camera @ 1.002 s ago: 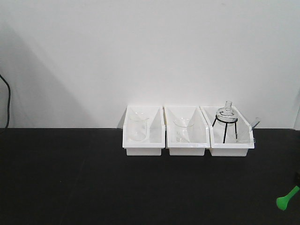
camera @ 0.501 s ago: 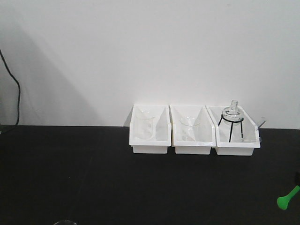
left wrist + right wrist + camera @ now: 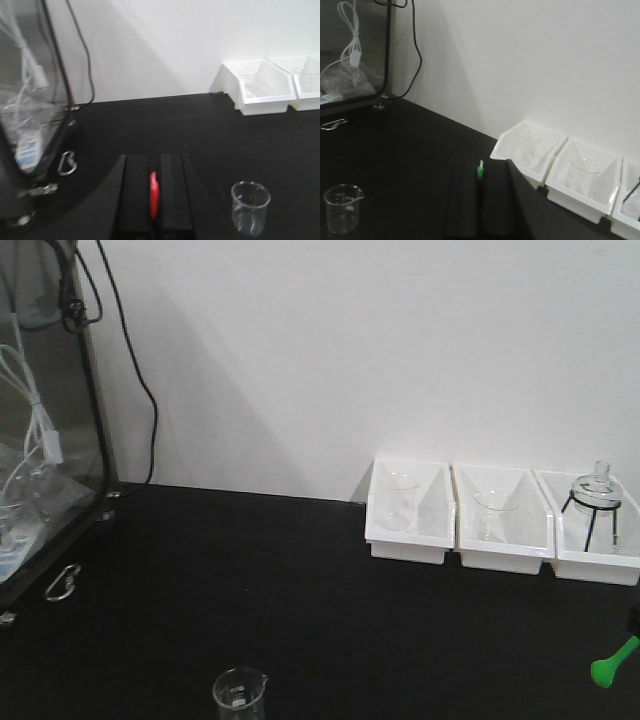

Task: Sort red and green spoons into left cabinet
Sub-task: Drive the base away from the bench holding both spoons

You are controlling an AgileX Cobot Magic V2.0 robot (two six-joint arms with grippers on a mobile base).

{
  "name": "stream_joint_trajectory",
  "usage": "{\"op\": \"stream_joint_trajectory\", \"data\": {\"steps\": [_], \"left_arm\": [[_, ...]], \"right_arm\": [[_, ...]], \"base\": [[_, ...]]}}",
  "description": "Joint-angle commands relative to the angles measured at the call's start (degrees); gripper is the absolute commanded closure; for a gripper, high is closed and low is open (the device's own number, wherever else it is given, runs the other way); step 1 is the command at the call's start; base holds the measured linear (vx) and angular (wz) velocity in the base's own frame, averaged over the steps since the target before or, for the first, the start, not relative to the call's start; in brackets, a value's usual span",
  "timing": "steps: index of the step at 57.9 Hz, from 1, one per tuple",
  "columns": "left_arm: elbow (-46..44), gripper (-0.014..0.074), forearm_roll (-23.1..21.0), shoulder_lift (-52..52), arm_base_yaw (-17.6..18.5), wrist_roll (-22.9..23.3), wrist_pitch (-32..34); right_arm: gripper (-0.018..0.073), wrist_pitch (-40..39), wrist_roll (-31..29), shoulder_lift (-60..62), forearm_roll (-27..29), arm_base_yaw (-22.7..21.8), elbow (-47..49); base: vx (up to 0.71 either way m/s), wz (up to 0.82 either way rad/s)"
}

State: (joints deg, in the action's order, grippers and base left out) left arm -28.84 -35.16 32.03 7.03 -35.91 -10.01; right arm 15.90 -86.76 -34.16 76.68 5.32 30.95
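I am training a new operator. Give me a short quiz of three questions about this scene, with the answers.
1. True or false: the left gripper is open and empty.
2. How many white trays stand by the wall? A two, B three, C five.
3. Fill in: the loose beaker stands on the black ____.
Key: 1 false, it is shut on the red spoon. 2 B. 3 table.

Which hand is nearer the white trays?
Right. Right hand, gripping the green spoon, sits well back from the white trays; left hand, holding the red spoon, is far off to their left.
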Motion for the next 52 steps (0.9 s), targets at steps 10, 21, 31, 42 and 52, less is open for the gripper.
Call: {"op": "stream_joint_trajectory", "data": {"steps": [10,21,31,42,52], "left_arm": [[-1.58,0.0600,-1.09,-0.02,0.40,0.05,4.21],[-1.58,0.0600,-1.09,-0.02,0.40,0.05,4.21],[-1.58,0.0600,-1.09,-0.02,0.40,0.05,4.21],[-1.58,0.0600,-1.09,-0.02,0.40,0.05,4.21],[-1.58,0.0600,-1.09,-0.02,0.40,0.05,4.21]], "right_arm": [[0.0562,-1.01,0.07,0.04,1.24,-0.28,1.55],[0.0562,-1.01,0.07,0.04,1.24,-0.28,1.55],[0.0562,-1.01,0.07,0.04,1.24,-0.28,1.55],[0.0562,-1.01,0.07,0.04,1.24,-0.28,1.55],[0.0562,-1.01,0.07,0.04,1.24,-0.28,1.55]], "base": [[-0.11,0.41],[-0.12,0.45],[-0.13,0.48],[-0.14,0.53],[-0.14,0.55]]}}
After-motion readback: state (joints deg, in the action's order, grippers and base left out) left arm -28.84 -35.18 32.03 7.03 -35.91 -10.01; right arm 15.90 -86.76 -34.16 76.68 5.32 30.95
